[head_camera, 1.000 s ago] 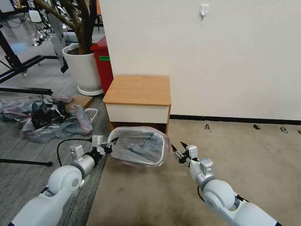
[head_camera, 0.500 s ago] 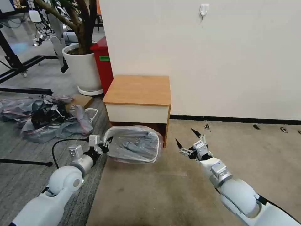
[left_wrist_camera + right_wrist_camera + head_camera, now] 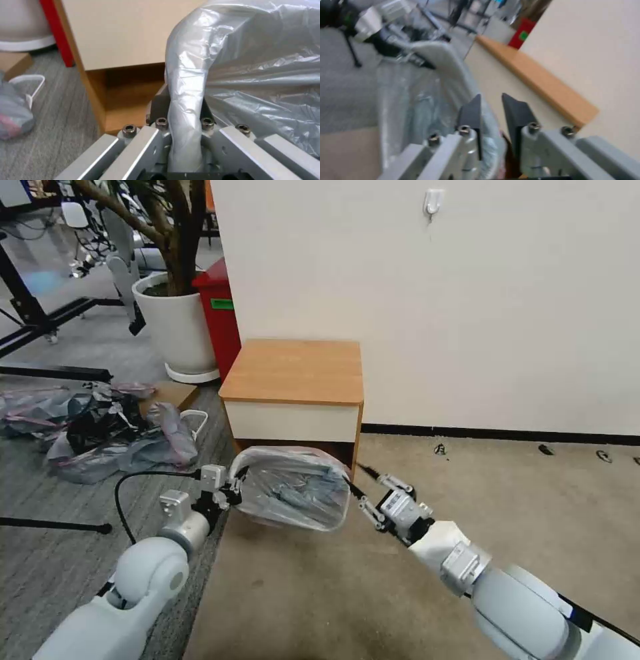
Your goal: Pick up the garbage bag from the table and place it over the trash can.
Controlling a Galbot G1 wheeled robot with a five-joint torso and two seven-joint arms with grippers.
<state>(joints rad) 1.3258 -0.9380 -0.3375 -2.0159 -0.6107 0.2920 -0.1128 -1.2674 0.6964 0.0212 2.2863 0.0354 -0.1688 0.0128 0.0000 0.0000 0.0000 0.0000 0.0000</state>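
Looking down from the head view, the can [image 3: 293,488] is held up off the floor in front of the table [image 3: 293,373], just before its white drawer front, with the bag [image 3: 303,483] draped over its rim and hanging into it. The left gripper [image 3: 235,488] is at the can's left edge, clamped on the bag-covered rim there. The right gripper [image 3: 355,479] reaches in from the right to the can's right edge, its dark fingers a little apart, one tip at the bag-covered rim. A heap of bags [image 3: 100,430] lies on the grey carpet to the left, and a white pot [image 3: 177,323] and red bin [image 3: 223,317] stand behind the table beside the wall.

In the left wrist view, the left gripper [image 3: 184,113] is closed on a rim section wrapped in the bag [image 3: 253,62], which passes straight between the fingers. The table [image 3: 113,37] is just behind, its open shelf beneath the drawer front.

In the right wrist view, the right gripper [image 3: 491,110] has its two dark fingers parted by a narrow gap with nothing clearly pinched between them; they sit right over the can's near edge, where the bag [image 3: 416,100] covers it. The left gripper [image 3: 420,61] holds the far rim. The table [image 3: 540,85] runs along the wall beyond.
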